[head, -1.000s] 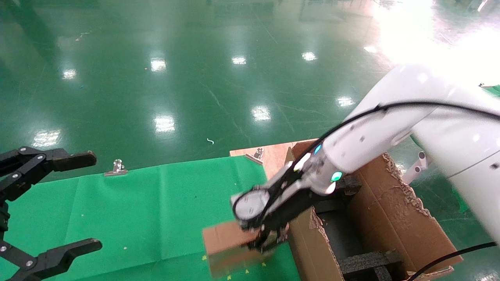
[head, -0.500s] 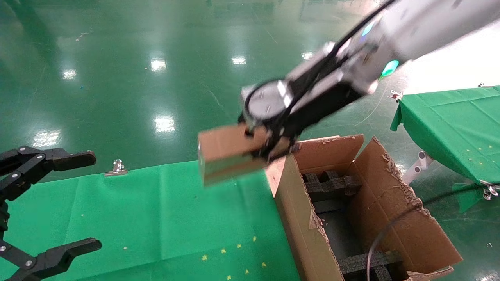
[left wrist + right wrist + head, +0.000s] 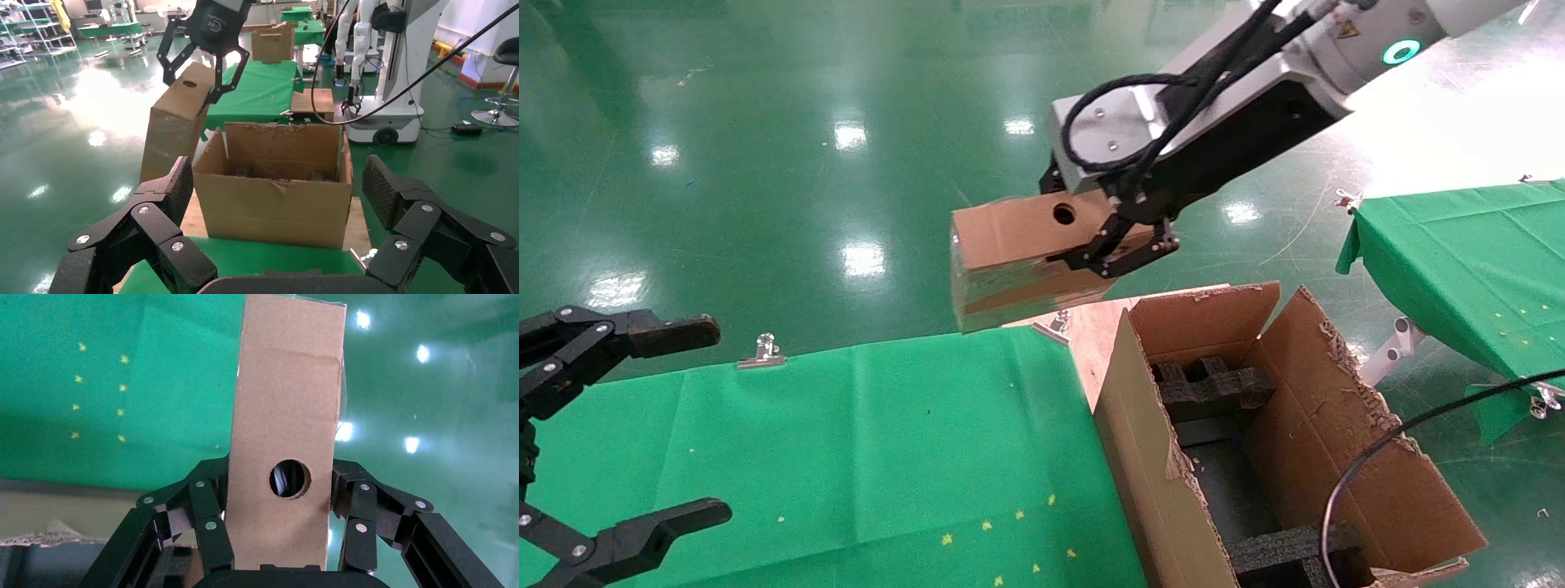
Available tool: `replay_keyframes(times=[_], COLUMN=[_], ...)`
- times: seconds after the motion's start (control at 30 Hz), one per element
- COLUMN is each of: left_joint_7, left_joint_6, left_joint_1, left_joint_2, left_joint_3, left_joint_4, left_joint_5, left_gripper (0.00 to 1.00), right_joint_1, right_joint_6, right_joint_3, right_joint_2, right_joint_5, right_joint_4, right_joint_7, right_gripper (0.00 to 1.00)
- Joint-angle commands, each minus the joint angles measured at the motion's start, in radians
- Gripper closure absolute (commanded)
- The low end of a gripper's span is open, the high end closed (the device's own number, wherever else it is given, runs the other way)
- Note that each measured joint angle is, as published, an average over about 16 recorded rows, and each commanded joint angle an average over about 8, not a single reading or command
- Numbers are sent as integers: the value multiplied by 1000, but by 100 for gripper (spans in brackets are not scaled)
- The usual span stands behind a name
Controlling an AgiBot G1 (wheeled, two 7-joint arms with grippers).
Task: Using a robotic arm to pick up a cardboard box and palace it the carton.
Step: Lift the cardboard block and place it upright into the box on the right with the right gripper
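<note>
Transfer step: right gripper (image 3: 1120,245) clamps the box (image 3: 1017,257) aloft off the bench's far right corner; next, swing over the carton (image 3: 1279,441), lower, release.

cardboard box (image 3: 174,128) beside carton (image 3: 278,184)

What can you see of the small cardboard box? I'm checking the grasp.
The cardboard box is small, brown and rectangular, with a round hole in one face and glossy tape. It hangs in the air above the table edge, clamped on both sides by the right gripper, beside the carton, not over its opening.
</note>
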State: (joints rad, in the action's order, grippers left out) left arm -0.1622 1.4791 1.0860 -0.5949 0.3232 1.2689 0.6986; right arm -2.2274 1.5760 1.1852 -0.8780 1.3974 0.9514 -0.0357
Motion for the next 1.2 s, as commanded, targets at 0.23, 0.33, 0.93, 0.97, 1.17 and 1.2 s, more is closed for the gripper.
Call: replay_keyframes(times=[0.23,0.33,0.93,0.97,1.17,1.2], left_joint_7=[0,0,0,0,0,0], left_joint_6=[0,0,0,0,0,0], left_joint_1=[0,0,0,0,0,0], left_joint_2=[0,0,0,0,0,0], left_joint_3=[0,0,1,1,1,1], left_joint_4=[0,0,0,0,0,0], left_joint_5=[0,0,0,0,-1,-1], left_gripper=[0,0,0,0,0,0], right_joint_1=[-45,-66,-107,-99,-40,-30], right_joint_6=[4,6,-34,-44,-125,-139], right_joint_3=[52,86,242,244,254,256], right_joint_2=[103,160,467,483,587,605], right_joint_5=[12,35,69,65,19,13], right_joint_4=[5,27,134,134,152,159], right_joint_7=[-18,-41,-257,-281,-443,-469], right_gripper=[100,100,100,100,100,100])
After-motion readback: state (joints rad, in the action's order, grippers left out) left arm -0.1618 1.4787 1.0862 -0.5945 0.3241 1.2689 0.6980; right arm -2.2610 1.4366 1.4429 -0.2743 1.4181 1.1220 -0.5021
